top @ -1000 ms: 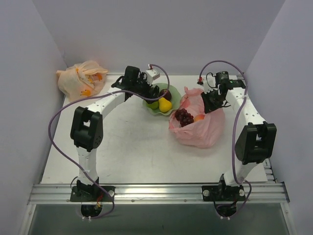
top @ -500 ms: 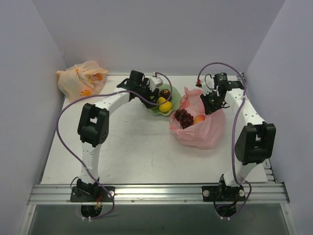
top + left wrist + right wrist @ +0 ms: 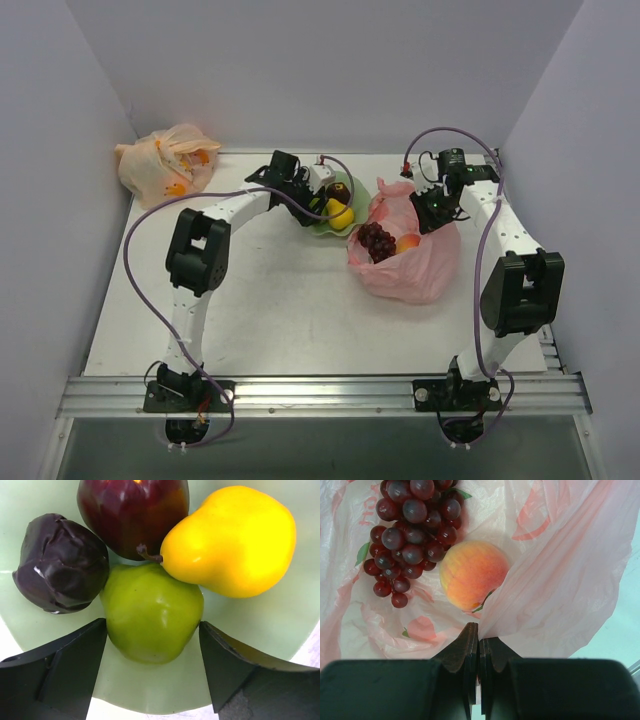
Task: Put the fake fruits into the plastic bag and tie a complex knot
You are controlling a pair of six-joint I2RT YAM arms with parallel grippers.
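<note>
Leftward of the bag, the left arm has come down over the bowl since the earlier view, and its claw now sits low among the fruit; the right arm has not shifted. The table point(image 3: 270, 300) has broad bare room across its near half, in front of both arms. The pink plastic bag point(image 3: 410, 265) lies toward the right edge, mouth open, with the green bowl point(image 3: 358, 190) just beside its left side near the back edge. A tied pale orange bag point(image 3: 165, 160) sits well apart in the back-left corner.

The right gripper point(image 3: 475, 628) is pressed together on a fold of the pink bag's rim, holding it up. Inside the bag lie the grape bunch point(image 3: 410, 535) and the peach point(image 3: 470, 575), touching.

The left gripper point(image 3: 152, 630) is spread, one finger close on each side of the green pear point(image 3: 150, 600); contact cannot be told. That pear touches the yellow pear point(image 3: 230, 540), a dark red apple point(image 3: 132, 510) and a wrinkled dark fruit point(image 3: 60, 570).
</note>
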